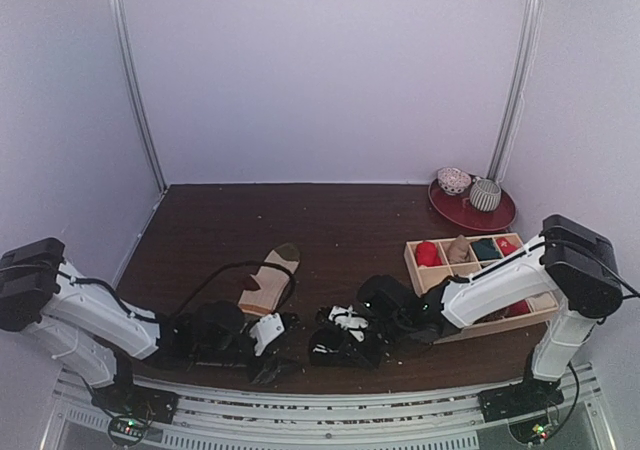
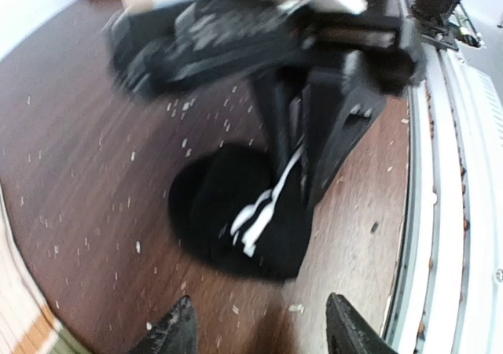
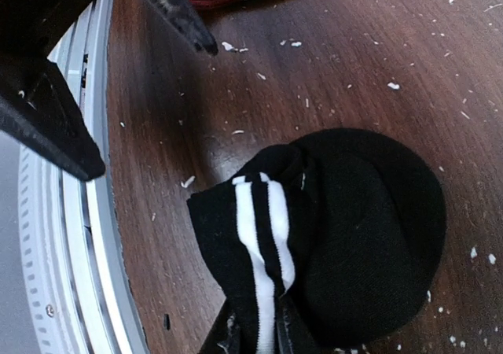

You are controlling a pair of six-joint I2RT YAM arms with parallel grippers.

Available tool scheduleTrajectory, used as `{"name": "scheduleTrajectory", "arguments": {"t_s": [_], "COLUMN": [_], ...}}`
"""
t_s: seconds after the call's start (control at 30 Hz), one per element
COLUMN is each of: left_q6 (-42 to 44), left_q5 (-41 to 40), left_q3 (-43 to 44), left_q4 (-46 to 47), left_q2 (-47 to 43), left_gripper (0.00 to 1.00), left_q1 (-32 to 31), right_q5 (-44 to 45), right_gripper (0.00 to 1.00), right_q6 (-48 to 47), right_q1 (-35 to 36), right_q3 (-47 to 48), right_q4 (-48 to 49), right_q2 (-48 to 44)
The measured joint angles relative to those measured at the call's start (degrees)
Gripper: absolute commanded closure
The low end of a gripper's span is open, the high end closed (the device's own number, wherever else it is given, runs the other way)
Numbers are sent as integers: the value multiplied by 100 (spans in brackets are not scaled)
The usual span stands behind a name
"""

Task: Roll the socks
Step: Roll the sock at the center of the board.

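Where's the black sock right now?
In the overhead view, the black sock lies front-centre on the table, beside the left hand, its striped cuff pinched by the right hand.

Off to one side of the dark brown table [image 1: 330, 220] there's a wooden divided box [image 1: 411, 261]. Its back row has little rolled bundles in it: a red one [image 1: 427, 254] at the left end, then a tan one [image 1: 458, 249], a teal one [image 1: 487, 249], and a reddish one [image 1: 508, 246] at the far end. Something else red [image 1: 518, 310] peeks out near the box's front, mostly hidden. Just behind the box, near the pale wall [image 1: 330, 70], is a red plate [image 1: 492, 220] with two grey-white patterned cups [image 1: 453, 180] [image 1: 485, 194] side by side on it. Left of the box the wood is dusted with white flecks [image 3: 236, 47]. A pale metal rail [image 1: 330, 410] runs along the table edge in front of the box.
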Motion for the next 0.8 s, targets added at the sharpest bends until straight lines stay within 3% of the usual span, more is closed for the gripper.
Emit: {"name": "scheduleTrajectory", "arguments": {"t_s": [0.27, 0.57, 0.67, 0.8], "left_q6": [892, 1178, 1113, 962], "left_q5": [72, 341, 313, 136], "left_q3": [472, 859, 802, 560], "left_q4": [752, 874, 876, 925], "left_q2": [984, 1639, 1641, 1512], "left_gripper": [46, 52, 58, 75], "left_q1": [-105, -214, -240, -262], "right_q5": [-780, -1069, -1080, -1108], "right_gripper": [88, 88, 88, 88], "right_q6": [13, 13, 17, 17], "right_q1": [-210, -337, -369, -385], "right_q3": [645, 791, 787, 780], "right_q4": [-597, -820, -813, -809], "right_q2": [479, 592, 592, 592]}}
